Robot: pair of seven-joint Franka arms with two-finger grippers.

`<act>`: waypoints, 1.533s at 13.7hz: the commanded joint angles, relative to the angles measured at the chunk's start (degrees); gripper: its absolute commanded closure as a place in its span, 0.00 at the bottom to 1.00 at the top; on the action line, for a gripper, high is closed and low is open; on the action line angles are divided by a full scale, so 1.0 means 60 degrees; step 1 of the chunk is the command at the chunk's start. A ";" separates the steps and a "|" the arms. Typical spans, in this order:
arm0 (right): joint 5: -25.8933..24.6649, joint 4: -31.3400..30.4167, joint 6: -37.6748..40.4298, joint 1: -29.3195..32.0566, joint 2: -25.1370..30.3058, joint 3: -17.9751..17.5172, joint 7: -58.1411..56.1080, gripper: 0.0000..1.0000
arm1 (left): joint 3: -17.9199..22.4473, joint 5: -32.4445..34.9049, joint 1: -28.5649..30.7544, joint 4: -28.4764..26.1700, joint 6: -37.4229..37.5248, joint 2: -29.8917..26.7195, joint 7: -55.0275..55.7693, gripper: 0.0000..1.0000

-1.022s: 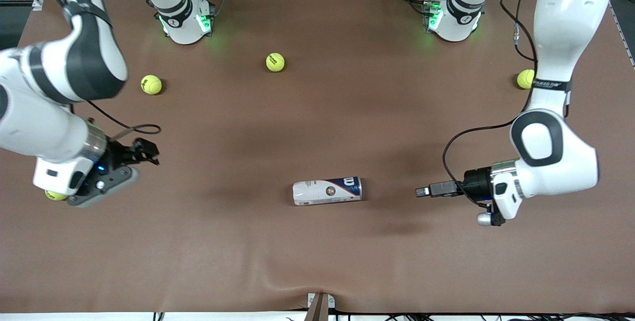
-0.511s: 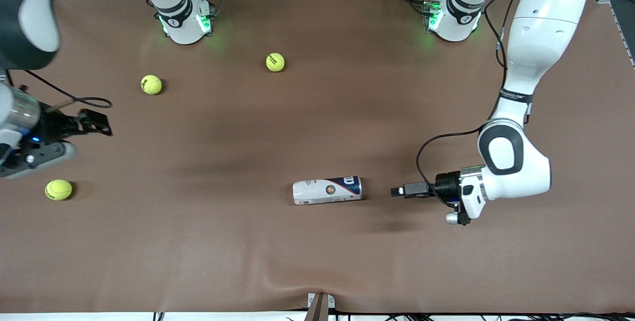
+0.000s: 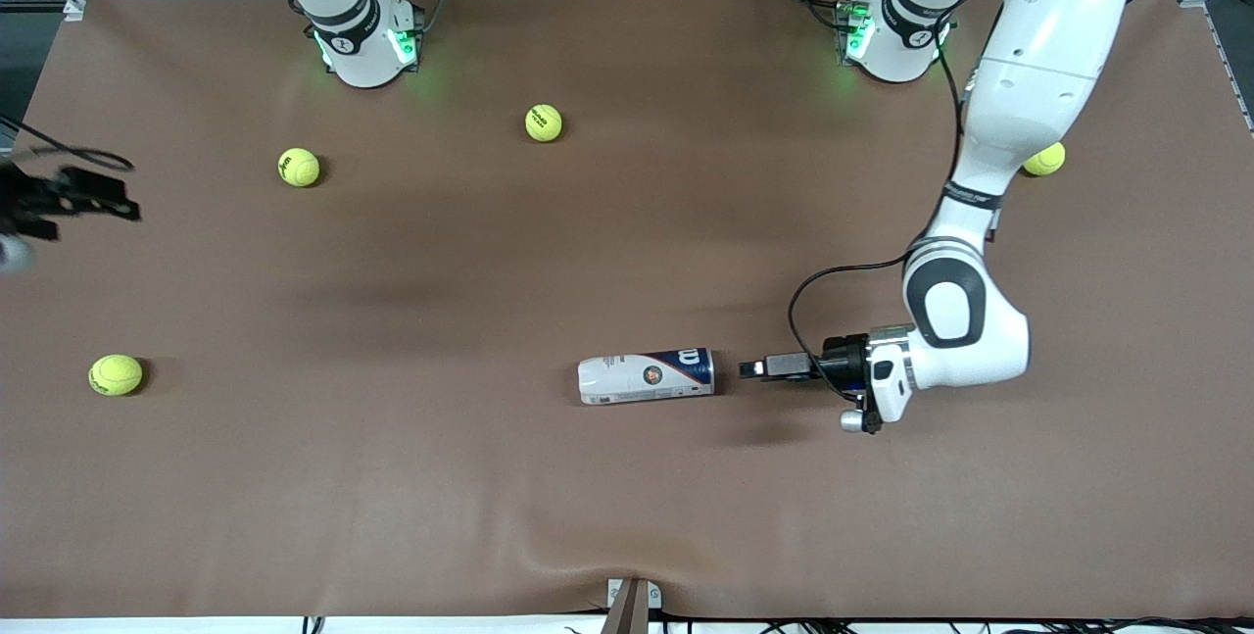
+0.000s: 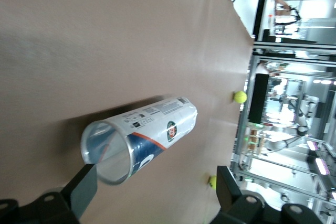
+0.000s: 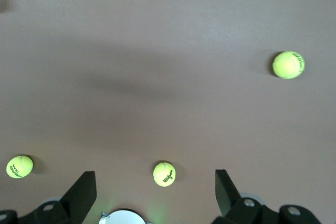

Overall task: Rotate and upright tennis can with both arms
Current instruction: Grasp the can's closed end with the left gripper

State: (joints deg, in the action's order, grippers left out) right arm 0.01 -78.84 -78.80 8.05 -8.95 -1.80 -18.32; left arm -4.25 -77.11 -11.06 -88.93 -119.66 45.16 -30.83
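Observation:
The tennis can [image 3: 647, 376] lies on its side on the brown table, white label with a dark blue end. My left gripper [image 3: 752, 368] hovers low just off that blue end, a small gap away, fingers open and empty. In the left wrist view the can [image 4: 142, 136] points its silvery-rimmed end at my left gripper [image 4: 155, 190], close to one finger [image 4: 84, 187]. My right gripper [image 3: 103, 198] is raised over the right arm's end of the table, away from the can. It stands open and empty in the right wrist view [image 5: 155, 187].
Tennis balls lie scattered: one near the right arm's base [image 3: 544, 122], one beside it [image 3: 299, 167], one nearer the front camera [image 3: 116, 374], one partly hidden by the left arm [image 3: 1044, 159]. The right wrist view shows three balls [image 5: 164, 173].
My left gripper has advanced toward the can's blue end. My right arm has swung up and outward toward the table's edge, uncovering a ball it had been over.

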 commanded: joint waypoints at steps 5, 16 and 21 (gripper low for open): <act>0.0203 -0.1392 -0.0021 -0.1075 0.2135 0.0913 0.1674 0.00 | 0.0006 -0.0800 -0.0764 0.0071 -0.0726 0.0588 -0.0633 0.00; 0.0044 -0.0894 0.0784 -0.0769 0.2165 0.0800 0.3839 0.00 | 0.0049 -0.0610 -0.0984 0.0187 -0.0901 0.0486 -0.1322 1.00; 0.0159 -0.0558 0.0785 -0.0784 0.2048 0.0652 0.3933 0.00 | 0.0254 -0.0421 -0.1539 0.0700 -0.1033 0.0150 -0.0579 1.00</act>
State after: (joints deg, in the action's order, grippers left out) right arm 1.33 -82.96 -74.48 3.30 3.21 2.20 4.47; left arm -4.30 -80.30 -17.49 -84.59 -124.27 47.50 -37.21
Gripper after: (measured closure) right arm 0.000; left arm 0.930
